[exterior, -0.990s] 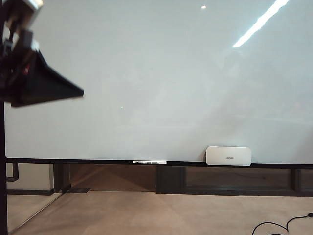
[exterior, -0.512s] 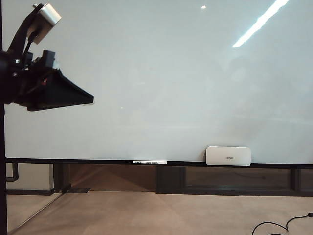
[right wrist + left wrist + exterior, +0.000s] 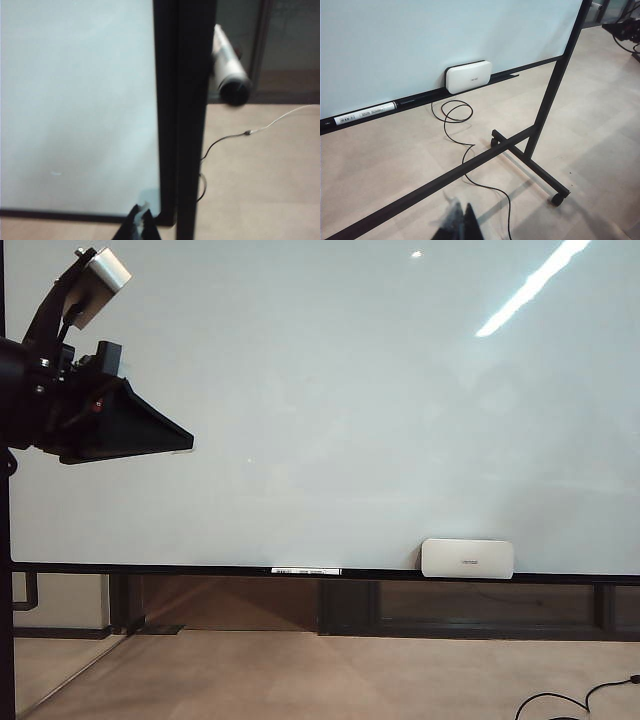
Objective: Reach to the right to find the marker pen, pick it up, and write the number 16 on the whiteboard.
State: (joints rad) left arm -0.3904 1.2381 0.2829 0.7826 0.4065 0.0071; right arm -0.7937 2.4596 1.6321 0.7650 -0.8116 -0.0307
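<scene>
Right gripper (image 3: 142, 220) pressed fully shut on nothing, tips low by the whiteboard's (image 3: 75, 100) dark frame post. Left gripper (image 3: 462, 225) likewise closed at the tips and empty, hung above the floor (image 3: 600, 110); in the exterior view, raised at the board's left edge (image 3: 185, 443), close in front of it. Pale glossy whiteboard (image 3: 350, 390) on a wheeled black stand (image 3: 540, 120), over beige flooring. One marker pen (image 3: 306, 571) lying on the ledge, one white eraser (image 3: 467, 558) further right, one black cable (image 3: 465, 155) looped below. No strokes visible on the board
</scene>
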